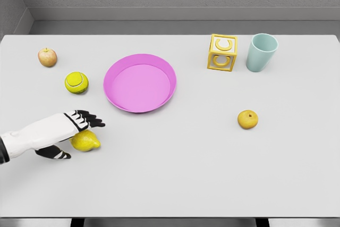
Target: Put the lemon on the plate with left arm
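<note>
1. The left hand (74, 131) reaches in from the lower left, its dark fingers (89, 119) over the top of the lemon (86, 141) and the thumb (56, 153) low beside it; whether the grip has closed I cannot tell.
2. The lemon lies on the white table (180, 179), apart from the pink plate (139, 82), which sits further back and to the right.
3. A yellow-orange fruit (247, 119) lies alone on the right.
4. A tennis ball (76, 82) sits just left of the plate.
5. An apple (47, 57) lies behind the ball.
6. At the far right stand a yellow letter block (222, 52) and a pale green cup (261, 52), upright, side by side.
</note>
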You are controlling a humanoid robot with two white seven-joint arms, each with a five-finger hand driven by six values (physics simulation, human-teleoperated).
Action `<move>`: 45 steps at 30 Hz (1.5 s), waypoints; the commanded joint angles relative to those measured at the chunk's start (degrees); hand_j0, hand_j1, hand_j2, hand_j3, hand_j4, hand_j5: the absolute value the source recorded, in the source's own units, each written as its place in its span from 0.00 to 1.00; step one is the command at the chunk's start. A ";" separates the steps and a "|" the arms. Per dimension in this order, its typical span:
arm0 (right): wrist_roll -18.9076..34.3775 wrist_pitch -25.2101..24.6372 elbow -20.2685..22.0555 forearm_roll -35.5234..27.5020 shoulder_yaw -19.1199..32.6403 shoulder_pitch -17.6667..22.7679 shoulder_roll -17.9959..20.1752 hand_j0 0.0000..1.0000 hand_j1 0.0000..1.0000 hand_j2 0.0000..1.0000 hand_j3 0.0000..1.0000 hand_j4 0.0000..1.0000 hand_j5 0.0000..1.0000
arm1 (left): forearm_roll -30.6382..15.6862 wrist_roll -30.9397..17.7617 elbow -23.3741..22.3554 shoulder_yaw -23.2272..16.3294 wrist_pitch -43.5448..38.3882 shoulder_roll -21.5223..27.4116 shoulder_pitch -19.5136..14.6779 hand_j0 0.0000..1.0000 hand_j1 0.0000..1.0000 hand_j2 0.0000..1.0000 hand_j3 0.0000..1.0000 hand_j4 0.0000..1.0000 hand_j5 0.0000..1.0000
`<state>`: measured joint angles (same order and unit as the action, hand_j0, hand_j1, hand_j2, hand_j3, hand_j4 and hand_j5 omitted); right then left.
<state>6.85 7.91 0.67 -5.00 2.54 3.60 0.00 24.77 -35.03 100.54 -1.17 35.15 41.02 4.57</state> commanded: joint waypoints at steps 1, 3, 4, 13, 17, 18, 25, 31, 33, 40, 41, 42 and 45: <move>0.01 0.00 0.03 -0.01 0.01 0.00 0.00 1.00 1.00 1.00 1.00 1.00 1.00 | 0.99 0.03 0.00 0.03 -0.15 -0.50 0.00 1.00 1.00 1.00 1.00 1.00 1.00; 0.01 0.00 -0.05 -0.01 0.01 0.00 0.00 1.00 1.00 1.00 1.00 1.00 1.00 | 0.99 0.03 0.00 -0.06 -0.15 -0.59 -0.09 1.00 1.00 1.00 1.00 1.00 1.00; 0.01 0.00 -0.05 -0.01 0.01 0.00 0.00 1.00 1.00 1.00 1.00 1.00 1.00 | 0.99 0.03 0.00 -0.06 -0.15 -1.11 -0.18 1.00 1.00 1.00 1.00 1.00 1.00; 0.01 0.00 0.03 -0.01 0.01 0.00 0.00 1.00 1.00 1.00 1.00 1.00 1.00 | 1.07 0.03 0.00 -0.14 -0.15 -1.47 -0.53 1.00 1.00 1.00 1.00 1.00 1.00; 0.01 0.00 -0.05 -0.01 0.01 0.00 0.00 1.00 1.00 1.00 1.00 1.00 1.00 | 1.07 0.03 0.18 -0.50 -0.15 -2.17 -0.53 1.00 1.00 1.00 1.00 1.00 1.00; 0.01 0.00 0.03 -0.01 0.01 0.00 0.00 1.00 1.00 1.00 1.00 1.00 1.00 | 1.07 0.03 0.27 -0.67 -0.15 -2.17 -0.53 1.00 1.00 1.00 1.00 1.00 1.00; 0.01 0.00 0.03 -0.01 0.01 0.00 0.00 1.00 1.00 1.00 1.00 1.00 1.00 | 1.42 0.03 0.35 -0.76 -0.15 -2.00 -0.62 1.00 1.00 1.00 1.00 1.00 1.00; 0.01 0.00 0.03 -0.01 0.01 0.00 0.00 1.00 1.00 1.00 1.00 1.00 1.00 | 1.42 0.03 0.35 -0.76 -0.15 -1.64 -0.35 0.89 0.89 0.89 0.89 0.89 0.89; 0.01 0.00 0.03 -0.01 0.01 0.00 0.00 1.00 1.00 1.00 1.00 1.00 1.00 | 1.34 0.03 0.35 -0.76 -0.15 -1.56 -0.26 0.86 0.86 0.86 0.86 0.86 0.86; 0.01 0.00 0.03 -0.01 0.01 0.00 0.00 1.00 1.00 1.00 1.00 1.00 1.00 | 1.34 0.03 0.35 -0.76 -0.15 -1.38 -0.18 0.78 0.78 0.78 0.78 0.78 0.78; 0.01 0.00 0.03 -0.01 0.01 0.00 0.00 1.00 1.00 1.00 1.00 1.00 1.00 | 1.34 0.03 0.35 -0.76 -0.15 -1.38 -0.18 0.76 0.76 0.76 0.76 0.76 0.76; 0.01 0.00 0.03 -0.01 0.01 0.00 0.00 1.00 1.00 1.00 1.00 1.00 1.00 | 1.34 0.03 0.35 -0.76 -0.15 -1.38 -0.09 0.75 0.75 0.75 0.75 0.75 0.75; 0.01 0.00 0.03 -0.01 0.01 0.00 0.00 1.00 1.00 1.00 1.00 1.00 1.00 | 1.34 0.03 0.35 -0.76 -0.15 -1.38 0.00 0.73 0.73 0.73 0.73 0.73 0.73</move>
<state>6.85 7.91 0.67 -4.99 2.54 3.60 0.00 26.50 -35.02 100.90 -1.94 35.15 39.58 4.57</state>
